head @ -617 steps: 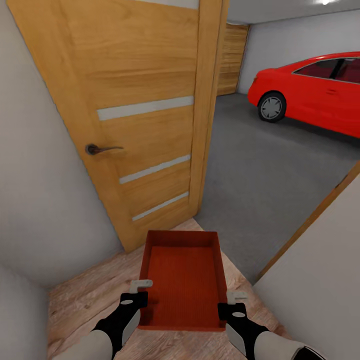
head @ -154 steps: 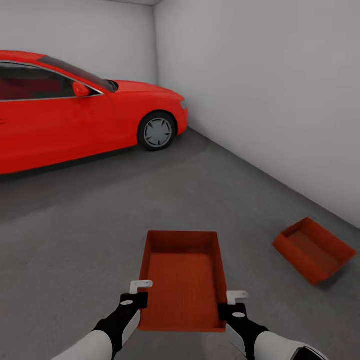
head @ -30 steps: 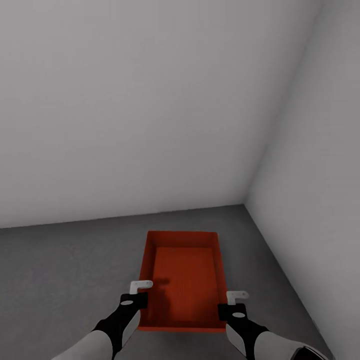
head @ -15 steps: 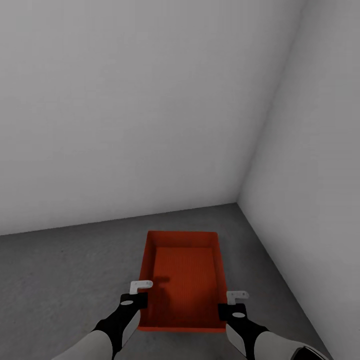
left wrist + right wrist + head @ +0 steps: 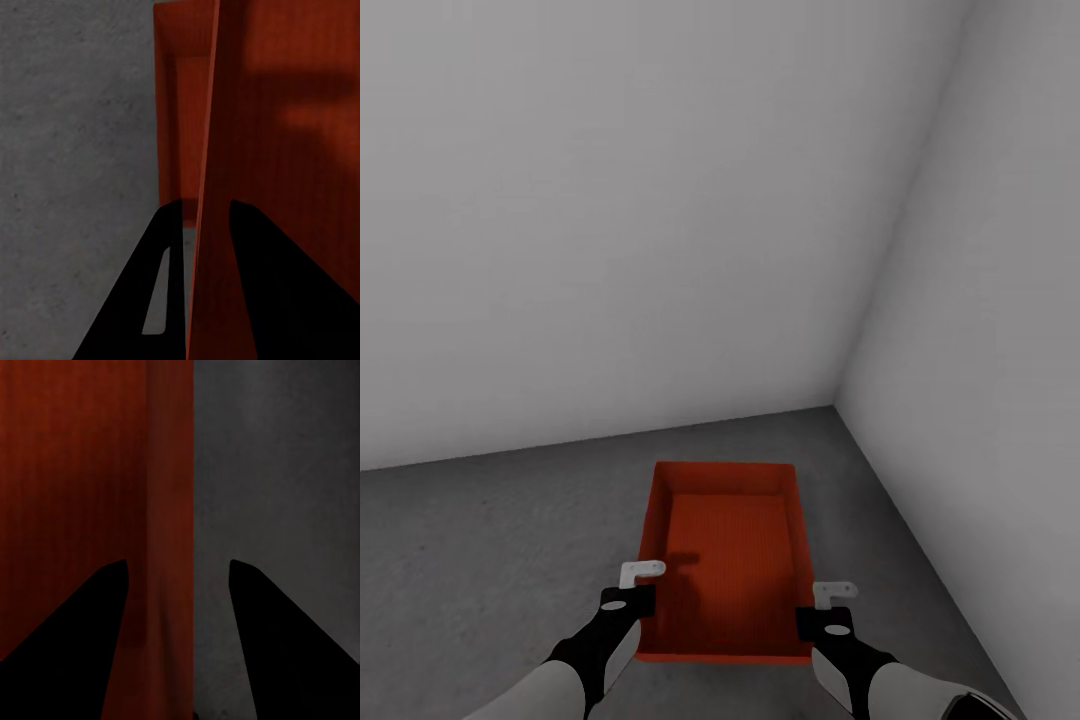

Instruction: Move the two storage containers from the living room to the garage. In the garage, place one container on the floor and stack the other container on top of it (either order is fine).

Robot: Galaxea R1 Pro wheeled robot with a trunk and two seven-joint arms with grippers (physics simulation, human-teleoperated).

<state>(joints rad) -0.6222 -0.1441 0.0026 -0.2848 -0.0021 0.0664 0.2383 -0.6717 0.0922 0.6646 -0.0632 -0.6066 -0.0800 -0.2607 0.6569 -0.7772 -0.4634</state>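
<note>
From the head view, both arms are reaching forward and low, elbows tucked, carrying one storage container [image 5: 725,560] out in front of the robot. The left gripper [image 5: 641,590] is sitting on the near end of the bin's left wall, and the right gripper [image 5: 822,605] is sitting on the near end of its right wall. The bin is being held level, long side pointing away, open top up, and nothing is lying on its ribbed bottom. Below it the floor [image 5: 480,540] is spreading out dark grey and speckled, running up to a corner where two white walls [image 5: 610,200] are meeting.

Over to the left wrist view: the left gripper [image 5: 202,225] is straddling the thin orange-red wall [image 5: 210,150], one dark finger [image 5: 150,285] outside, the other inside, and both are pressing against it, clamped on the bin.

Now the right wrist view: the right gripper [image 5: 176,577] is doing the same, with the bin's wall [image 5: 171,495] running up between the two black fingers [image 5: 82,622]. They are standing a little wider than the wall here, so whether they are pinching it I cannot tell.
</note>
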